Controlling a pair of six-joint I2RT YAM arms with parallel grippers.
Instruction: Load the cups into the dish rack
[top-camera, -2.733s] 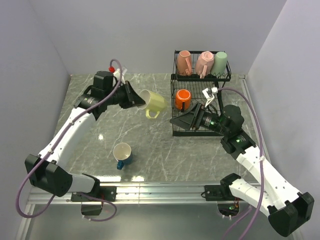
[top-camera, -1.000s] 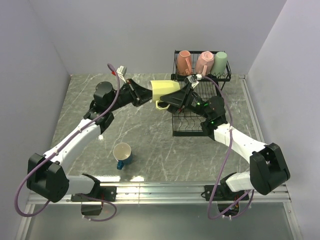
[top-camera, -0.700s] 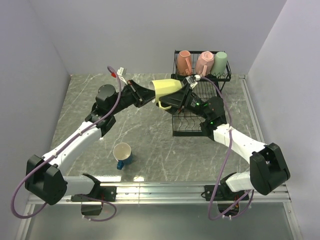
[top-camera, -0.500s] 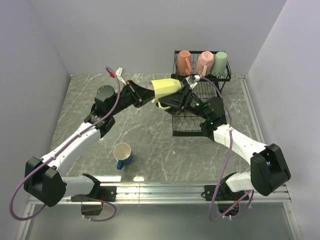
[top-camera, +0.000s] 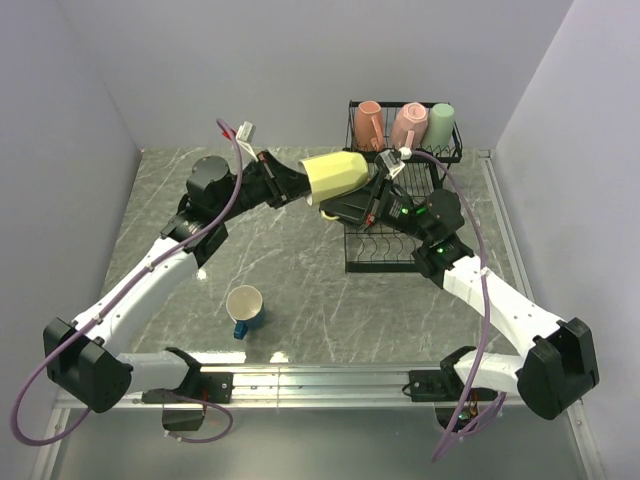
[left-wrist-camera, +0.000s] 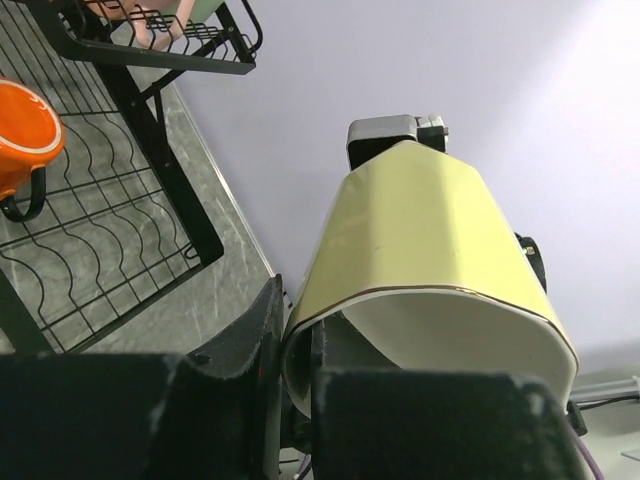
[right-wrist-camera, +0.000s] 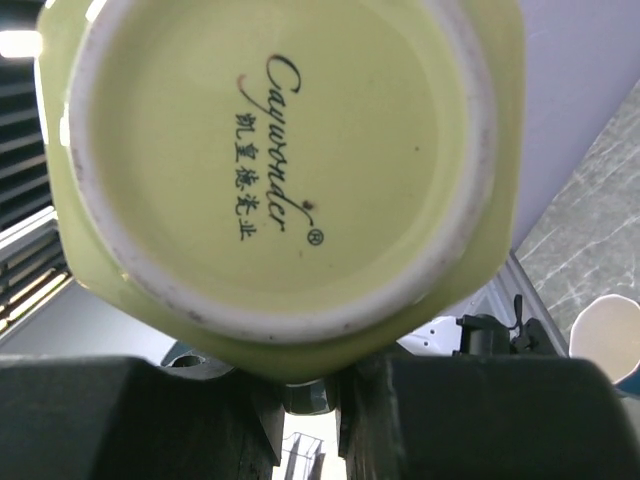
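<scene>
Nearest the arm bases, the blue mug (top-camera: 245, 306) stands mouth up on the counter (top-camera: 300, 270), its pale inside showing. Farther in, the pale yellow mug (top-camera: 339, 174) hangs on its side in the air just left of the dish rack (top-camera: 385, 268). The left jaws are clamped on its rim, one finger inside and one outside, which only the left wrist view shows. The right wrist view is filled by the mug's base (right-wrist-camera: 280, 160) with its printed mark. The right jaws sit close under that base, and I cannot tell whether they grip anything. The orange mug (left-wrist-camera: 22, 135) lies on the lower wavy shelf, hidden from above by the right arm. At the back, the upper basket (top-camera: 405, 157) holds two pink mugs (top-camera: 368, 122) (top-camera: 407, 124) and the pale green mug (top-camera: 441, 122).
</scene>
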